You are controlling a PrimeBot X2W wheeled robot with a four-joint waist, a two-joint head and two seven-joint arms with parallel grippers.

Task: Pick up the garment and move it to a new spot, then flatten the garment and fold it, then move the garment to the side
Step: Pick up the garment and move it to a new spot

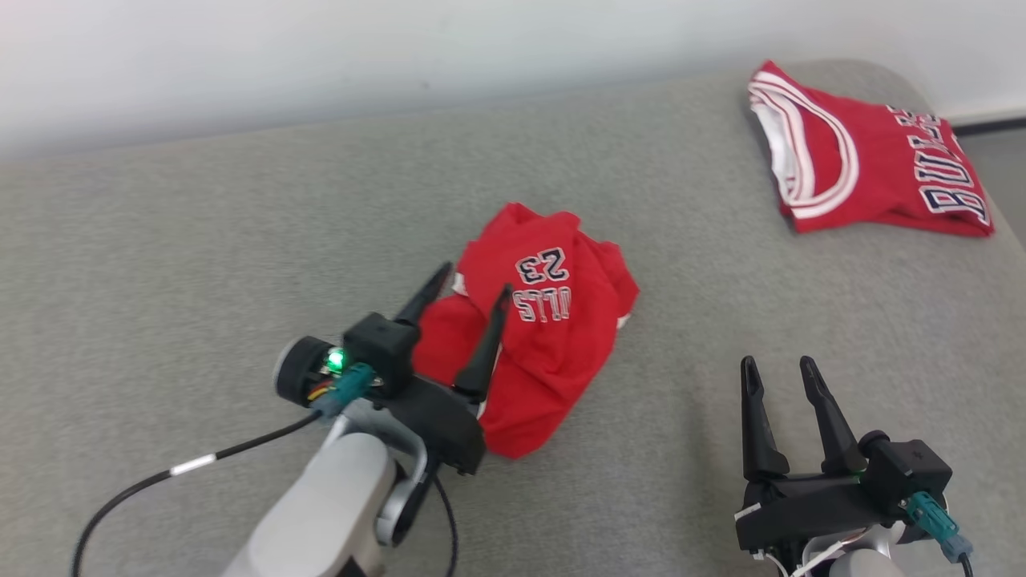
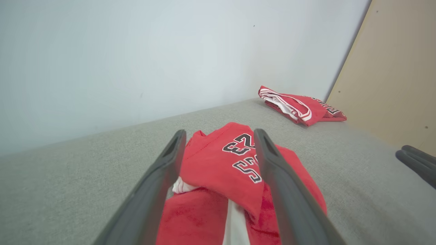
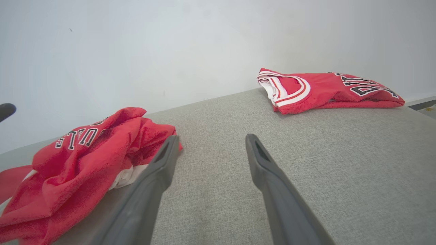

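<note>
A crumpled red jersey with the number 23 lies in a heap at the middle of the grey surface. My left gripper hovers open over the heap's left part, its two dark fingers straddling the red cloth without closing on it. My right gripper stands open to the right of the heap, above bare grey fabric, with nothing between its fingers. In the right wrist view the jersey lies to the left of that gripper.
A second red jersey, folded, with white trim and lettering, lies at the far right corner of the grey surface. A white wall runs behind. A beige panel stands past the right end.
</note>
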